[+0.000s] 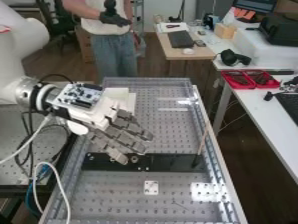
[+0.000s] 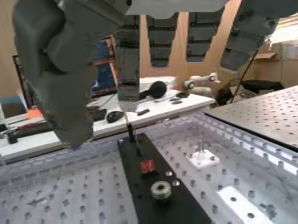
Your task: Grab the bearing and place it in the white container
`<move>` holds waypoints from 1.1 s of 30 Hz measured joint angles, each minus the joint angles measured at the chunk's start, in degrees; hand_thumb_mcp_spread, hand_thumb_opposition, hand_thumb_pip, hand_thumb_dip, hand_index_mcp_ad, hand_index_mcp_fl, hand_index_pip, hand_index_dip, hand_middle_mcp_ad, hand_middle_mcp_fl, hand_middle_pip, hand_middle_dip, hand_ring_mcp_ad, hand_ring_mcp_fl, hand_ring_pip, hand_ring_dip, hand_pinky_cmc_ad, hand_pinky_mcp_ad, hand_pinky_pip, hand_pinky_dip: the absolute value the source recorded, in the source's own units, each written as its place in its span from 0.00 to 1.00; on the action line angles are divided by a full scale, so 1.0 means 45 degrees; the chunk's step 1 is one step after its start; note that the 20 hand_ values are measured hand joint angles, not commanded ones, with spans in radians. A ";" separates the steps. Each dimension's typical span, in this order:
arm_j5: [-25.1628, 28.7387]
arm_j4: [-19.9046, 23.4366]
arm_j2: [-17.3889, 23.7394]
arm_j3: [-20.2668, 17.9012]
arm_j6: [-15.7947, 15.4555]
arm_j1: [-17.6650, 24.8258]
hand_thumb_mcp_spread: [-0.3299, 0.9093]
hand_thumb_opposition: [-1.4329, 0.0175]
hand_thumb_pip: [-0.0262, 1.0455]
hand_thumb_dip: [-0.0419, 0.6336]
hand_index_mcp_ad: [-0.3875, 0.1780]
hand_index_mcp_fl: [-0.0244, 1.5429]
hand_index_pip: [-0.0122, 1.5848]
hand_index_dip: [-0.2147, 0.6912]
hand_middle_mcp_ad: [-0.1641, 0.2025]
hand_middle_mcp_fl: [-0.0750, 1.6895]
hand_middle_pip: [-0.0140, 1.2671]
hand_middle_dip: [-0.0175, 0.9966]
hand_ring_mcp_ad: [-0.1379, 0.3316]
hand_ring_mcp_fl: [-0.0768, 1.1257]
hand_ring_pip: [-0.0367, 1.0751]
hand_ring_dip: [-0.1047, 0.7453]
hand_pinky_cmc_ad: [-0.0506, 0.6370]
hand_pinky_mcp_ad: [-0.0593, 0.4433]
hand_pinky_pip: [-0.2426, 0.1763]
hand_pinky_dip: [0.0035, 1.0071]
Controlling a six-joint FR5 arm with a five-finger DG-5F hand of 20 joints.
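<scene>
On the black bar (image 1: 169, 162), at the hub of a clock laid over the high view, sits the bearing (image 2: 161, 190), a thick metal ring with a dark hole. Two small round studs (image 2: 171, 178) lie just beside it, and farther along the bar is a red patch (image 2: 148, 166). The hand (image 1: 103, 112) lies toward eleven o'clock from the bearing, palm down, its fingertips slanting down close to the bar, near nine o'clock. Its fingers are released, long and loosely extended, grasping nothing.

Toward three o'clock, at the bar's far end, a thin rod (image 1: 202, 142) stands nearly upright. A white plate with holes (image 1: 151, 187) lies at five o'clock, and a white plate with upright pins (image 2: 203, 159) toward four. At twelve o'clock, partly hidden behind the hand, is a white boxy shape (image 1: 132, 100); whether it is the white container cannot be told. Around all this runs a clear-walled tray (image 1: 146, 80) with a perforated floor.

Farther out, toward one o'clock, stands a wooden desk (image 1: 174, 54), and between one and two, red bins (image 1: 238, 80) rest on a white table (image 1: 266, 110).
</scene>
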 joint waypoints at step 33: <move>-0.3323 0.1099 -0.1925 0.1134 -0.1105 -0.1720 0.64 0.41 0.55 0.48 0.50 0.02 0.85 0.54 0.59 0.05 0.12 0.20 0.61 0.06 0.12 0.20 0.58 0.68 0.43 0.17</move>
